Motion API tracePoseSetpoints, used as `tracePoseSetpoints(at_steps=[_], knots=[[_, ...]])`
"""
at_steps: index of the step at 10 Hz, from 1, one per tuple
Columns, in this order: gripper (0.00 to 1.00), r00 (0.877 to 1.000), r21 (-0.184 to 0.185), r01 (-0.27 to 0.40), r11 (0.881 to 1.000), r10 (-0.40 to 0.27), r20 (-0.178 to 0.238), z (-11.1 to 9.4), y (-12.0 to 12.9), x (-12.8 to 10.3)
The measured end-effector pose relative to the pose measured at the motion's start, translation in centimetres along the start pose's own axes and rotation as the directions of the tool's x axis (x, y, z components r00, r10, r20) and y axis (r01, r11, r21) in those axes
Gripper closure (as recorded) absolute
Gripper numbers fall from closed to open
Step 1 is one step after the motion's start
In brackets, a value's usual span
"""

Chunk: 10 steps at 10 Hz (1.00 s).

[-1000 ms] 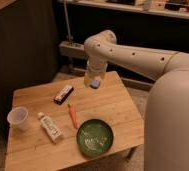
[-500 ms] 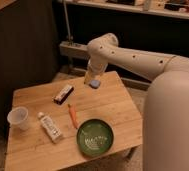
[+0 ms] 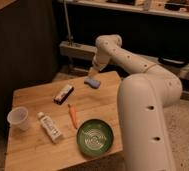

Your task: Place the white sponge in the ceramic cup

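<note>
1. Camera view: gripper [image 3: 94, 71] hangs over the wooden table's [image 3: 33, 150] far edge, fingers spread, nothing pinched.
2. White sponge [image 3: 92, 82] lies flat just beneath it, toward the far right corner, long axis roughly along the far edge; contact unclear.
3. Ceramic cup [image 3: 19, 118] stands upright by the left edge, well apart from the sponge.
4. Dark bar [image 3: 64, 93], carrot [image 3: 73, 115] and tube [image 3: 49, 126] lie between them.
5. Next move is probably a short straight drop, pinching across the short side.
</note>
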<state>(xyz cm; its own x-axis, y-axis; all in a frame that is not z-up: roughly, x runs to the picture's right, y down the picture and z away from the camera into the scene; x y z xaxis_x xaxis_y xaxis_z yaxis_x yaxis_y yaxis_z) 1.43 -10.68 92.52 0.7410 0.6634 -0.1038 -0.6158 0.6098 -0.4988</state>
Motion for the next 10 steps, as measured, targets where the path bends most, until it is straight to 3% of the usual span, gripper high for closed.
tracePoseSetpoints(at_steps=[2, 7, 9, 10], knots=[[0.35, 0.999, -0.001, 0.033, 0.999, -0.033, -0.001, 2.2, 0.0, 0.4], [0.35, 0.993, 0.069, 0.118, 0.991, -0.116, -0.025, 6.6, 1.9, 1.6], [0.35, 0.994, 0.082, 0.11, 0.99, -0.109, -0.021, 7.7, 0.4, 1.5], [0.35, 0.996, 0.068, 0.089, 0.994, -0.088, -0.024, 7.8, -0.7, 1.4]])
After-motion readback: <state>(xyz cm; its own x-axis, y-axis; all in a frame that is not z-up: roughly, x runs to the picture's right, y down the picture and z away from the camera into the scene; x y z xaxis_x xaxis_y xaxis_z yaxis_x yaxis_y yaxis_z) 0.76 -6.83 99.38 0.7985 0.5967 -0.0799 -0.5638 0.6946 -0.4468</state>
